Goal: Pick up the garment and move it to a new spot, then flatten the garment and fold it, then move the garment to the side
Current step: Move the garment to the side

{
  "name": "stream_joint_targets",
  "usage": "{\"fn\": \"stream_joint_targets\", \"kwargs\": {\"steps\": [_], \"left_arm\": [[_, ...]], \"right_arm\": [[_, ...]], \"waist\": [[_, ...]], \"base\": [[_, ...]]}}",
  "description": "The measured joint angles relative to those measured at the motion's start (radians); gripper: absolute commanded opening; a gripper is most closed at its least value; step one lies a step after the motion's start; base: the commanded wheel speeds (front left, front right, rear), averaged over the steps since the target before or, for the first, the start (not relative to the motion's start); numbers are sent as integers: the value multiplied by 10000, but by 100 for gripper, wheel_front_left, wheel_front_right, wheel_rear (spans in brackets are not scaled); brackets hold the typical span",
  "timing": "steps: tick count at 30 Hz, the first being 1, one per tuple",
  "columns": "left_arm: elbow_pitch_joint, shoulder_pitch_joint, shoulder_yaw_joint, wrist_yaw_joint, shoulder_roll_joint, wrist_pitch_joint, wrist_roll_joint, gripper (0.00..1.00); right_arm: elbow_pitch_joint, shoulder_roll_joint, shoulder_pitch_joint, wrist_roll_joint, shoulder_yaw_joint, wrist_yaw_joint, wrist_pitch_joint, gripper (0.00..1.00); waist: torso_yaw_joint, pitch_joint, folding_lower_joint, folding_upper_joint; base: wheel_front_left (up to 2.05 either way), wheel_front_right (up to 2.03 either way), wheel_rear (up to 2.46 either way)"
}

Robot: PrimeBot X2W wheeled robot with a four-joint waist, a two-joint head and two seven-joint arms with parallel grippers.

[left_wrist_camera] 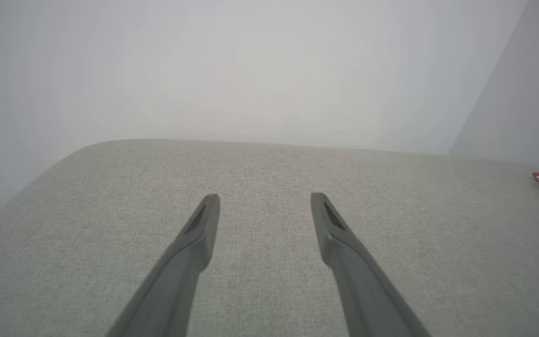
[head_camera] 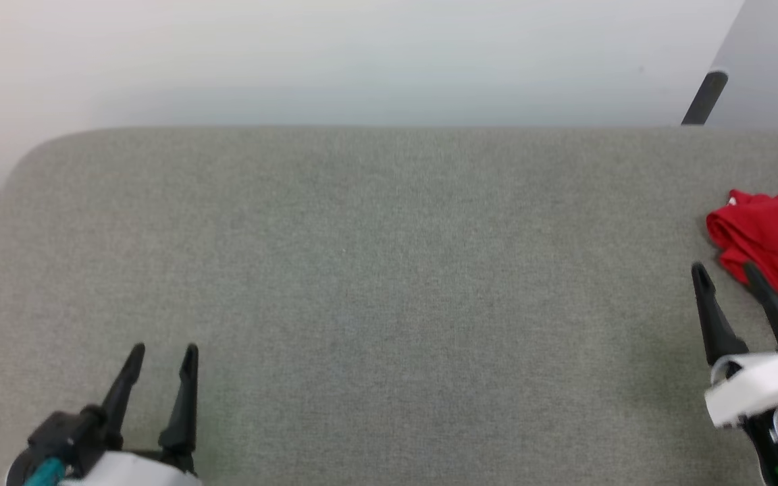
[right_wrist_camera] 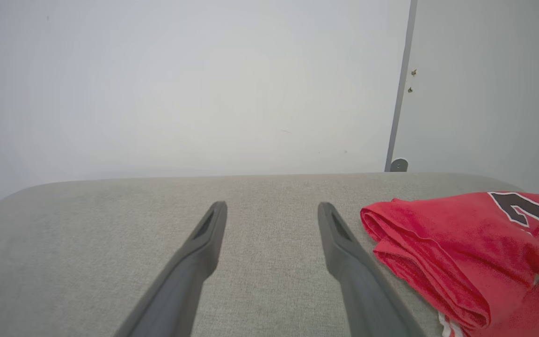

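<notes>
Space lay open in front. The left end effector [head_camera: 164,349] and the right end effector [head_camera: 724,270] both had their fingers spread wide and held nothing. The grey desk [head_camera: 389,270] had lots of room across its middle. The garment [head_camera: 774,229] lay bunched up at the desk's right side, just beside the right end effector. The picture edge cut it off, and its black number showed only in part. A pale wall [head_camera: 362,61] stood past the desk's rounded far edge.

bench [head_camera: 389,283]: grey woven cloth, matt, fine rough weave, centre of frame | garment [head_camera: 777,236]: red cloth, soft, matt, creased, right edge | left pincer [head_camera: 164,349] lower left, right pincer [head_camera: 724,268] lower right: dark, matt, plastic-looking | white shell [head_camera: 764,385] lower right: smooth, slightly glossy plastic | wall [head_camera: 362,61] top: smooth, matt
</notes>
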Motion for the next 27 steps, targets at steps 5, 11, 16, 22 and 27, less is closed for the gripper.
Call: {"fn": "stream_joint_targets", "kwargs": {"steps": [5, 11, 16, 22, 27], "left_arm": [[-337, 588, 50, -2, -46, 0, -42, 100], [-746, 1144, 173, -2, -50, 0, -38, 100], [-1104, 1670, 393, -2, -67, 0, 48, 100], [-1394, 1965, 581, -2, -127, 0, 125, 100], [-1452, 1965, 566, -2, -163, 0, 140, 100]], "right_arm": [[-872, 148, 1026, 2, -499, -2, 209, 100], [-1643, 332, 1869, -6, -978, -2, 420, 100], [-2272, 554, 2488, -109, -1312, -2, 585, 100], [-2890, 825, 3010, -209, -1710, -2, 759, 100], [-3147, 972, 3073, -291, -1814, -2, 849, 100]], "waist": [[46, -349, 1, 0], [155, -550, 0, 0], [198, -685, 0, 0], [239, -712, 0, 0], [237, -664, 1, 0]], "base": [[0, 0, 0], [0, 0, 0], [0, 0, 0], [0, 0, 0], [0, 0, 0]]}}
